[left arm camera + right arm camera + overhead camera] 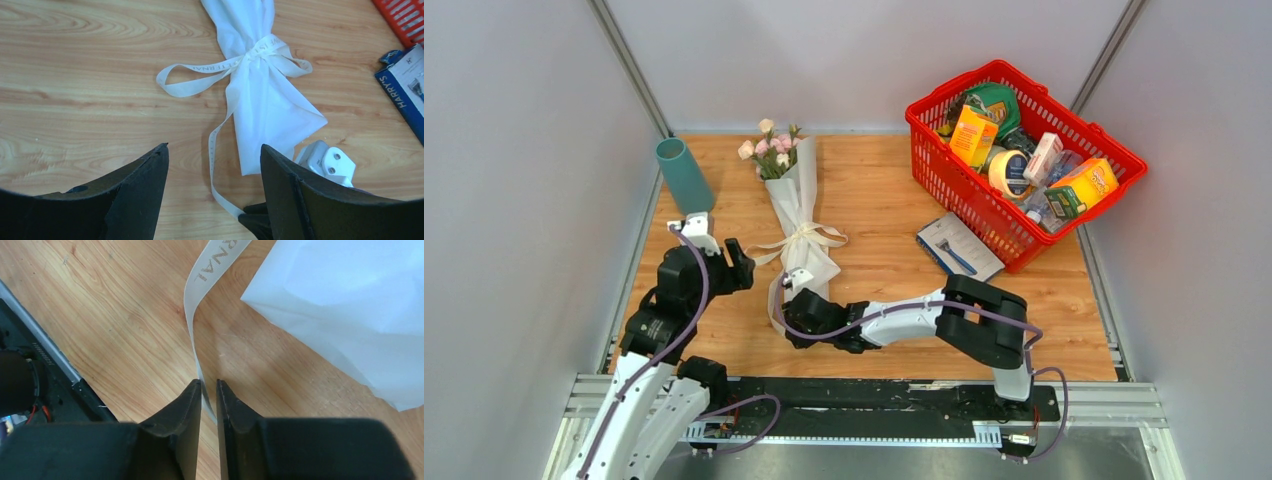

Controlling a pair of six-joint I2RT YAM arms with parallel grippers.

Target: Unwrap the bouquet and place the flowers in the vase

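right fingers (175, 440): almost clenched around ribbon tail (215, 260); hold unclear
left fingers (135, 195): released, spread wide, left of bouquet (799, 215) stem end
bouquet: flat on wooden desk (884, 190); white translucent paper cone, cream printed bow

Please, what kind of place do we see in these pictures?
Most likely a robot test booth, not a home: plain grey walls close around a wooden table, two robot arms are bolted to a metal frame at its edge, and a red basket holds mixed goods.
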